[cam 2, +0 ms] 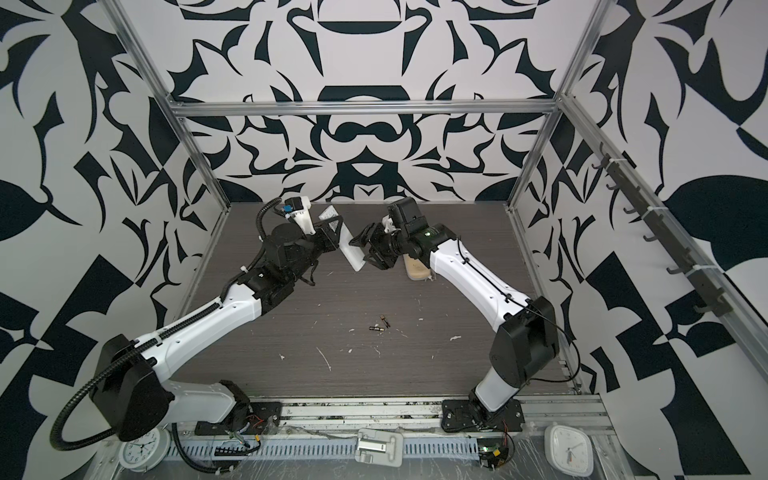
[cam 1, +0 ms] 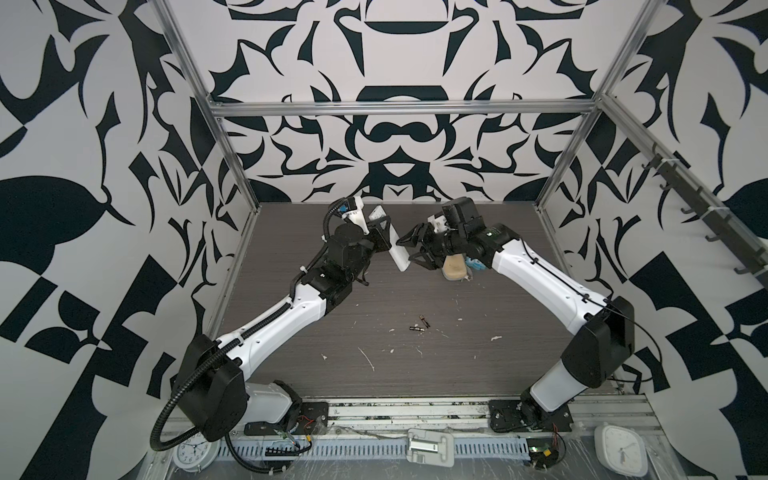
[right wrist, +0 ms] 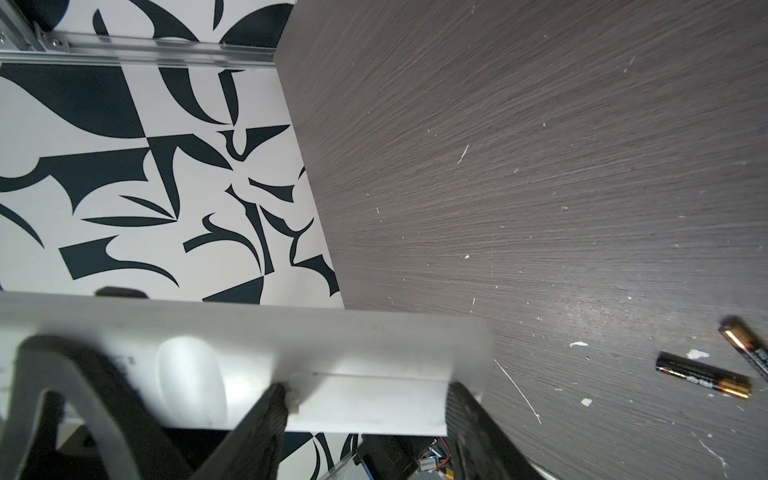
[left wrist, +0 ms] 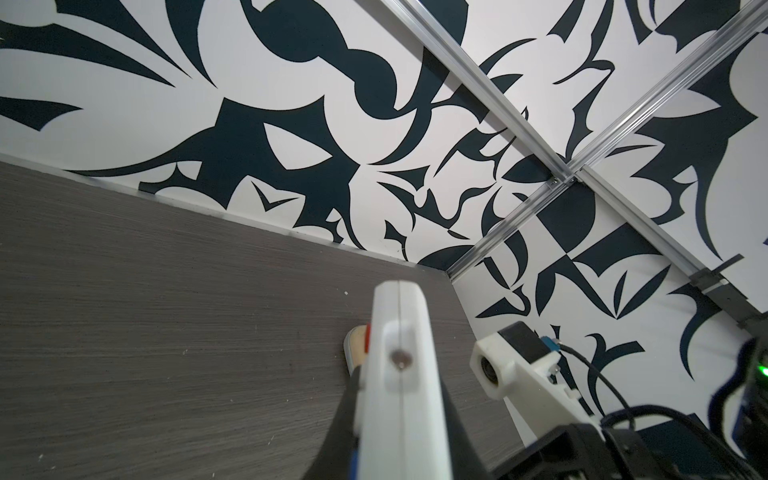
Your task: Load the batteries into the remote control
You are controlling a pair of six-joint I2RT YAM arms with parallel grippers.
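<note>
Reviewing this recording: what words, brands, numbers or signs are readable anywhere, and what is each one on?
Nothing is clear enough to quote.
On the batteries: pale print on the dark wrap, too blurred to read.
On the remote: button marks, too small to read.
On the round clock and the square clock: dial markings, too small to read.

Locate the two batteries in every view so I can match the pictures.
In a top view: batteries just below picture centre.
In a top view: same spot.
Left wrist: not in it.
Right wrist: far right edge.
Shared landmark: the white remote control.
</note>
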